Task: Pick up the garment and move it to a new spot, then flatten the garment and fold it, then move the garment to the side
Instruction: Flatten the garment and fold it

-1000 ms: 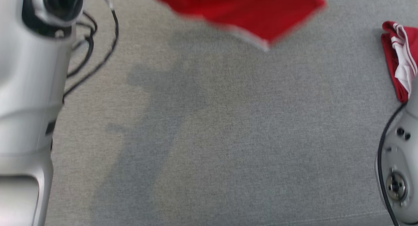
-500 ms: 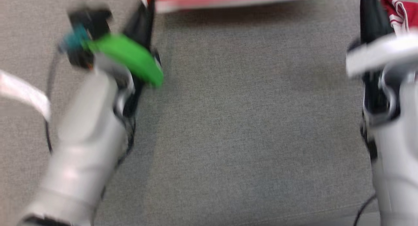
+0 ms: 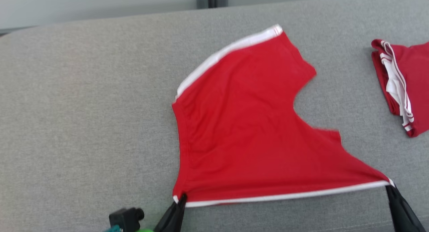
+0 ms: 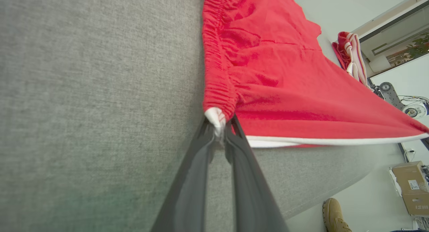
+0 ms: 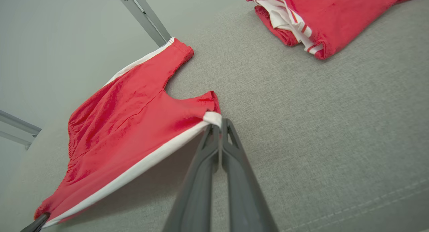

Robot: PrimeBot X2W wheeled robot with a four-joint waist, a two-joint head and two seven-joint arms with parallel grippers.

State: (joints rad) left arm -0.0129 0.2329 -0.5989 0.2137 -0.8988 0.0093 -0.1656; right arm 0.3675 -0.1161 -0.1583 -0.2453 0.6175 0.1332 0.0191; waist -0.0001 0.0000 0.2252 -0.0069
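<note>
The garment (image 3: 248,124) is a pair of red shorts with white side stripes, spread over the grey cushion (image 3: 83,118). Its near white-striped edge is pulled taut between both grippers and lifted a little off the cushion. My left gripper (image 3: 182,195) is shut on the near left corner of the garment (image 4: 268,74), the white tip pinched between its fingers (image 4: 201,165). My right gripper (image 3: 389,185) is shut on the near right corner of the garment (image 5: 127,124), seen in the right wrist view where its fingers (image 5: 234,165) clamp the white stripe end.
A second red and white garment (image 3: 402,84) lies folded at the cushion's far right, also seen as the folded pile (image 5: 321,17). The cushion's front edge runs just below the grippers. A person's tan shoe (image 4: 335,215) and a cardboard box (image 4: 410,186) are on the floor.
The head camera has swung up, so the whole picture shifted. The garment now shows spread across the cushion, with both grippers holding its near corners at the bottom edge.
</note>
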